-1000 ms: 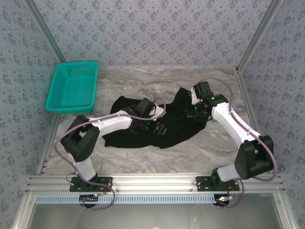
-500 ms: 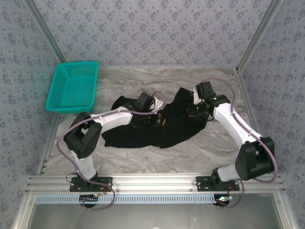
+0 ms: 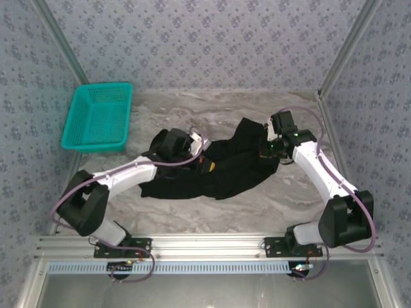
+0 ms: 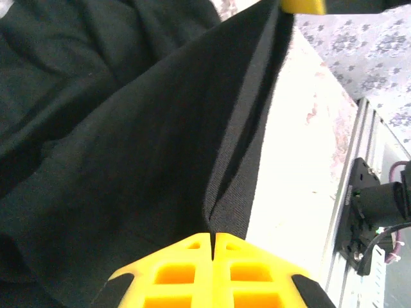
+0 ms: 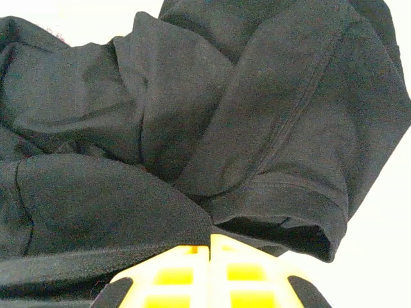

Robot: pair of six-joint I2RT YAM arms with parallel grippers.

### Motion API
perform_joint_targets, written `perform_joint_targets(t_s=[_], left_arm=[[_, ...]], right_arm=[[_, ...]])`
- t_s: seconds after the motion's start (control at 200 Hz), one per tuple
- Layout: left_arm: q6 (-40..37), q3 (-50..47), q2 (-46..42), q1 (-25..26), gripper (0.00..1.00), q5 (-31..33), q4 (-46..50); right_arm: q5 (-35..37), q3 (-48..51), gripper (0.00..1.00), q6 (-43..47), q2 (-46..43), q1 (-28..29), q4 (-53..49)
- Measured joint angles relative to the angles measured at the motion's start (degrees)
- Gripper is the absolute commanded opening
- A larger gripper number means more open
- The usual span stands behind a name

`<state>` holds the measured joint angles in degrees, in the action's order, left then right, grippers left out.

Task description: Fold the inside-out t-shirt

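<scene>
The inside-out t-shirt (image 3: 234, 174) lies crumpled and plain black in the middle of the marble table, with no print showing. My left gripper (image 3: 207, 164) is over its middle, shut on a folded hem edge of the cloth (image 4: 237, 192); its yellow fingertips (image 4: 192, 256) meet with the fabric pinched between them. The hem runs taut away from the left gripper. My right gripper (image 3: 264, 150) is at the shirt's right end, shut on a bunched fold (image 5: 128, 212) beside a sleeve opening (image 5: 289, 224).
A teal plastic basket (image 3: 99, 119) stands at the back left of the table (image 3: 212, 109). Patterned walls close in the back and both sides. The aluminium rail (image 3: 212, 247) with both arm bases runs along the near edge.
My left gripper has shut on the shirt's hem and lifted, pulling the cloth taut. The right gripper, still shut, has shifted slightly right.
</scene>
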<state>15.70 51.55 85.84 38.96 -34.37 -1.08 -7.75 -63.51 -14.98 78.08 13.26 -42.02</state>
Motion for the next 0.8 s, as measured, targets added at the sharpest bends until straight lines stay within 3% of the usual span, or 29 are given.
perform_joint_targets(t_s=[0.285,0.4,0.61,0.799], left_arm=[[0.26,-1.75,-3.63,0.46,0.00,-0.85,-2.38],[0.11,0.33,-4.17,3.23,0.00,-0.76,-1.57],[-0.90,7.15,-4.85,9.62,0.00,-0.98,-0.83],[-1.11,10.23,-6.27,10.71,0.00,0.46,-0.87]], right_arm=[[-0.52,0.00,0.00,0.00,-0.63,-0.02,-0.48],[0.59,-0.37,0.00,-0.02,-3.28,-0.39,-2.19],[4.83,-3.67,0.00,-1.11,-14.80,-0.70,-3.17],[7.23,-6.82,0.00,-1.36,-26.32,-0.70,-1.05]])
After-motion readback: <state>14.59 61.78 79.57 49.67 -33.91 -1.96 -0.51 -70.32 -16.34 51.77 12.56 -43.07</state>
